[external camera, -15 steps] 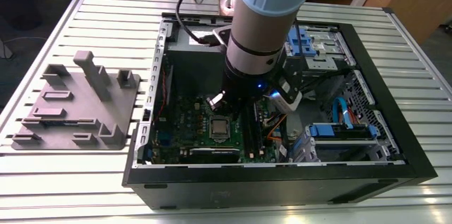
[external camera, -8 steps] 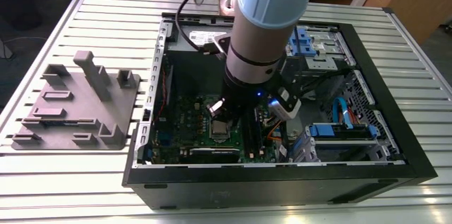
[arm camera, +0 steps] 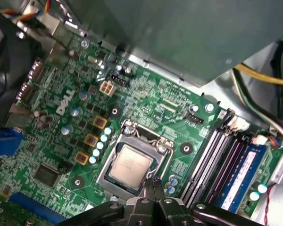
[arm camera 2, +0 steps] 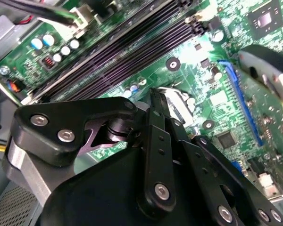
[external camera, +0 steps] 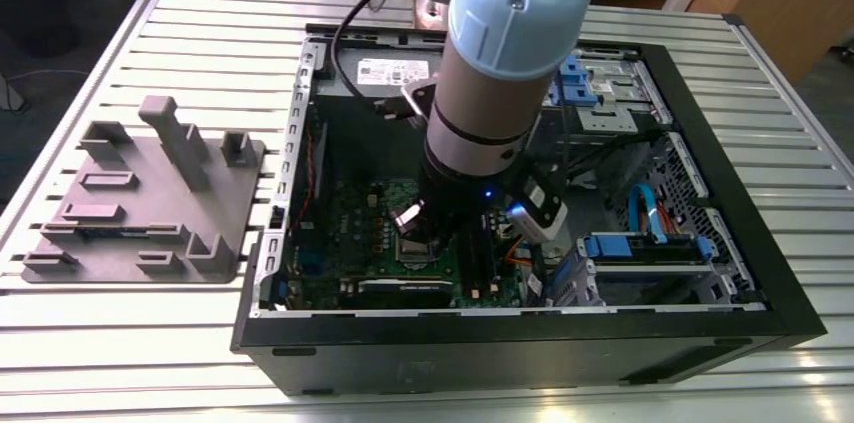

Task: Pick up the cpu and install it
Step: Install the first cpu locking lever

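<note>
On a slatted metal table (external camera: 787, 143), a black open-sided computer case (external camera: 534, 353) lies flat while the grey-and-blue robot arm (external camera: 494, 73) reaches straight down into it; a grey plastic fixture plate with upright blocks (external camera: 134, 193) sits by the table's edge at the exterior view's left, close beside the case. From that vantage we see the black gripper (external camera: 424, 241) low over the green motherboard (external camera: 360, 213), near the board's middle. The first wrist view gives us the small flat square cpu with its silver-grey metal top (arm camera: 130, 168), lying level inside the dark square socket with a metal frame (arm camera: 114, 153), between a row of yellow-brown components and the long black memory slots (arm camera: 212, 155), one of which carries a blue memory stick (arm camera: 243, 174). There the gripper (arm camera: 155, 182) hangs just beside the socket's edge, its fingers drawn together and gripping nothing. The second wrist view looks along the gripper's (arm camera 2: 155, 96) black linkage, which covers most of the socket, and adds a long blue expansion slot (arm camera 2: 240, 94) toward the board's far edge, across the socket from the memory slots (arm camera 2: 122, 52).
</note>
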You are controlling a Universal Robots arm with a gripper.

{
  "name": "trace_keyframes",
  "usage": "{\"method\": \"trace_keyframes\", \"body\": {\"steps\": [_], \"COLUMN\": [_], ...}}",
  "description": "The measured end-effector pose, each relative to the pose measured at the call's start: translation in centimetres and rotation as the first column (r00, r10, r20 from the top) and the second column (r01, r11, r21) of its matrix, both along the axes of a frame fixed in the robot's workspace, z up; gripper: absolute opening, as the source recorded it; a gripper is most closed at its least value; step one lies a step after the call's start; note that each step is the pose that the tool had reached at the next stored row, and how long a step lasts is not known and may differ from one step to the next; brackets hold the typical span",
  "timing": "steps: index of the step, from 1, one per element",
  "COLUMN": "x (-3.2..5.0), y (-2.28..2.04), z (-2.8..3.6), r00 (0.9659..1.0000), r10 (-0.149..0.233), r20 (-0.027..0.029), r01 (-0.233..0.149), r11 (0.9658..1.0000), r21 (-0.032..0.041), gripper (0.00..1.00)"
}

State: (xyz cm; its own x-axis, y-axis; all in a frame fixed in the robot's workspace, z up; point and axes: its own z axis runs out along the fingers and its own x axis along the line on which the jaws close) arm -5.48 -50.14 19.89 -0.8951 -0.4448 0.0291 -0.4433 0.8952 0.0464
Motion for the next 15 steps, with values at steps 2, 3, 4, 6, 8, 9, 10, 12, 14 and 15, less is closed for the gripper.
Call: {"method": "trace_keyframes", "body": {"steps": [2, 3, 4, 6, 8, 9, 10, 12, 14, 15], "x": [-0.01, -0.01, -0.02, 0.00, -0.01, -0.01, 0.00, 0.00, 0.01, 0.04], "y": [-0.28, -0.35, -0.40, -0.51, -0.65, -0.71, -0.79, -0.94, -1.03, -1.05], "z": [-0.18, -0.30, -0.42, -0.65, -0.84, -0.92, -0.98, -1.04, -1.07, -1.07], "r00": [1.0000, 1.0000, 1.0000, 1.0000, 1.0000, 1.0000, 1.0000, 1.0000, 1.0000, 1.0000], "r10": [0.000, 0.000, 0.000, 0.000, 0.000, 0.000, 0.000, 0.000, 0.000, 0.000], "r20": [-0.0001, 0.0005, 0.0018, 0.0046, 0.0069, 0.0082, 0.0090, 0.0095, 0.0095, 0.0094], "r01": [0.000, 0.000, 0.000, 0.000, 0.000, 0.000, 0.000, 0.000, 0.000, 0.000], "r11": [1.0000, 1.0000, 1.0000, 1.0000, 1.0000, 1.0000, 1.0000, 1.0000, 1.0000, 0.9999], "r21": [0.0003, 0.0009, 0.0016, 0.0023, 0.0029, 0.0035, 0.0046, 0.0068, 0.0092, 0.0101], "gripper": [0.10, 0.10, 0.10, 0.10, 0.10, 0.10, 0.10, 0.10, 0.10, 0.10]}}
